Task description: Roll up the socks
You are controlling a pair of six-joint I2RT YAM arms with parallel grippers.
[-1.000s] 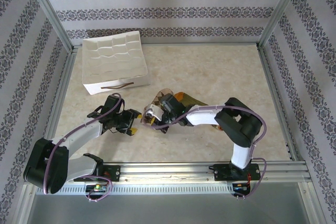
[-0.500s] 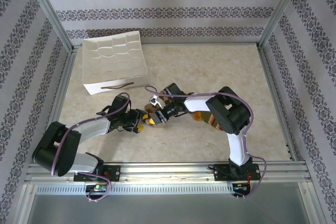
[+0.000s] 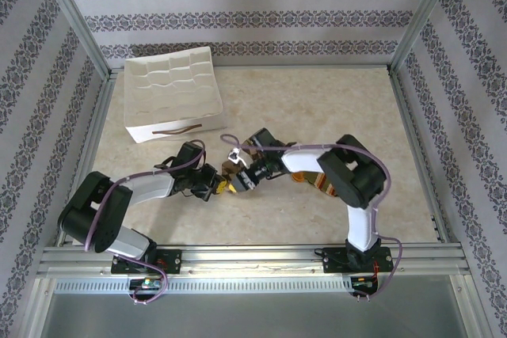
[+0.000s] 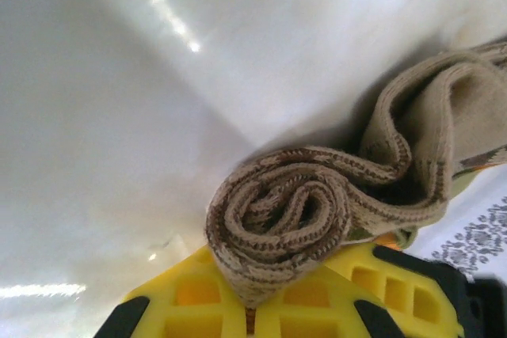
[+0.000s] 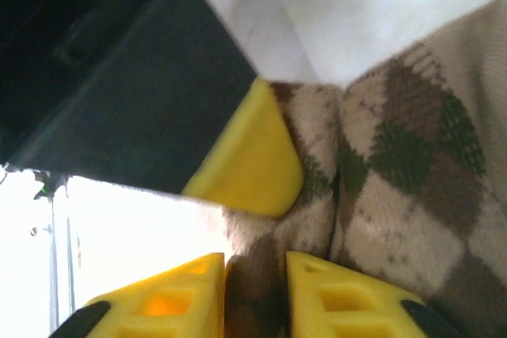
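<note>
From above, my left claw (image 3: 216, 187) and right claw (image 3: 239, 180) meet near the middle of the table (image 3: 317, 100) on the socks (image 3: 230, 170), well clear of the tray (image 3: 170, 89) at far left. I judge this a handover mid-roll. My left wrist view shows my left claw clamped on a tight tan-and-brown spiral, with loose fabric trailing right. My right wrist view shows argyle fabric in the narrow gap of my right claw; whether it pinches, I cannot tell. Next, the left must hold firm while the right regrips.
</note>
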